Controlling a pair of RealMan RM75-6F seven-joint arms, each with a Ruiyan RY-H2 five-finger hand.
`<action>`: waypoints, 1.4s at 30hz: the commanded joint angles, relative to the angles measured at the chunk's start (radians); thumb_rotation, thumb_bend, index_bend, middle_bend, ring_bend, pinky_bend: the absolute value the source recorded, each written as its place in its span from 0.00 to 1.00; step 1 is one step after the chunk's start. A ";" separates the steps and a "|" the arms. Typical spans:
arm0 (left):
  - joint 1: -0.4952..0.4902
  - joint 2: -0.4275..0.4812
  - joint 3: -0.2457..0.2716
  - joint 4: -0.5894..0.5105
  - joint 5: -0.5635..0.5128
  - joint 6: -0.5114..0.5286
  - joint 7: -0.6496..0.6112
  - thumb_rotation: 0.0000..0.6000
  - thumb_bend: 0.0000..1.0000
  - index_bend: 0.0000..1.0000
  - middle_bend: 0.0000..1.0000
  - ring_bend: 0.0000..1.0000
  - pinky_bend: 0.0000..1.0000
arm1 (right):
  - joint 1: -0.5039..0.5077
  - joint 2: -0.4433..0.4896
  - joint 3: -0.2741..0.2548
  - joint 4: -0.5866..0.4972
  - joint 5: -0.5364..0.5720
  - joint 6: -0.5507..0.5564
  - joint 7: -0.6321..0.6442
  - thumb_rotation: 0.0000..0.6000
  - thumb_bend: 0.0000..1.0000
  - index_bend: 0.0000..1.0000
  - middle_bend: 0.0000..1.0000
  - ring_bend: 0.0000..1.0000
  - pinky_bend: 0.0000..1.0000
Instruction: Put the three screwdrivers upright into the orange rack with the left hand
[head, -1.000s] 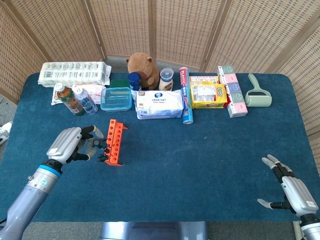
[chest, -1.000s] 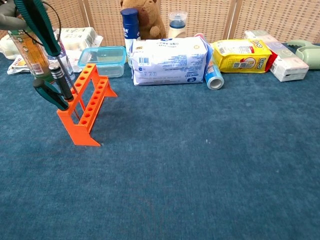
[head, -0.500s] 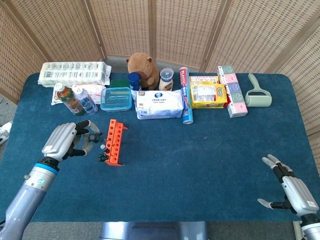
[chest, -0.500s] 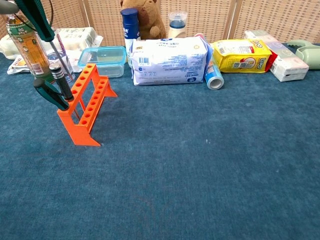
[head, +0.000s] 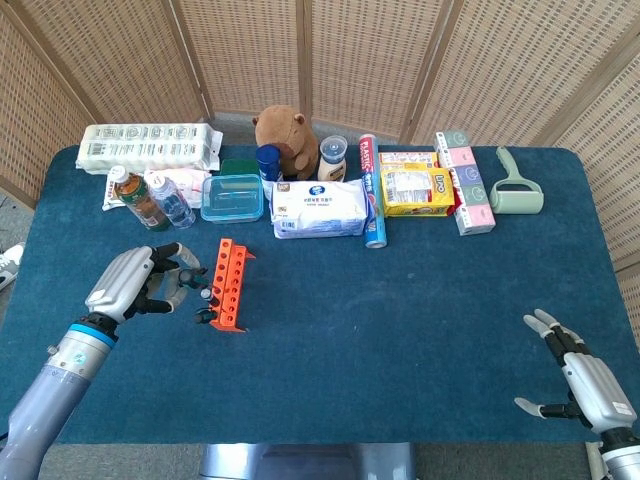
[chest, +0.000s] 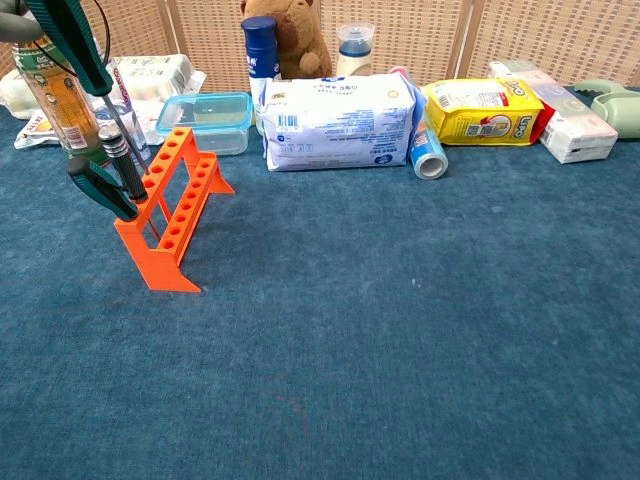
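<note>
Holding the third screwdriver (chest: 72, 45) above the orange rack (chest: 175, 205), the left hand (head: 135, 285) is gripping its handle; two screwdrivers (chest: 115, 170) are already standing in the rack. Next, I think, its tip needs lowering into a free hole. The right hand (head: 585, 380) is resting with fingers spread, holding nothing.

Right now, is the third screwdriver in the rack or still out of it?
Out. The left hand holds the third screwdriver tilted above the orange rack; two screwdrivers already sit in its near end.
</note>
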 joint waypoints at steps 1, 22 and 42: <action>-0.004 0.002 0.002 0.005 -0.005 -0.005 -0.004 1.00 0.43 0.55 0.72 0.88 0.91 | -0.001 0.001 0.000 0.001 -0.001 0.002 0.002 1.00 0.00 0.06 0.01 0.10 0.06; -0.027 -0.012 0.012 0.034 -0.035 -0.022 -0.024 1.00 0.43 0.55 0.72 0.88 0.91 | -0.004 0.004 0.000 0.000 -0.006 0.008 0.008 1.00 0.00 0.06 0.01 0.10 0.06; -0.026 0.013 0.019 0.017 -0.032 -0.028 -0.042 1.00 0.43 0.55 0.72 0.88 0.91 | -0.006 0.006 -0.003 0.001 -0.015 0.013 0.013 1.00 0.00 0.06 0.01 0.10 0.06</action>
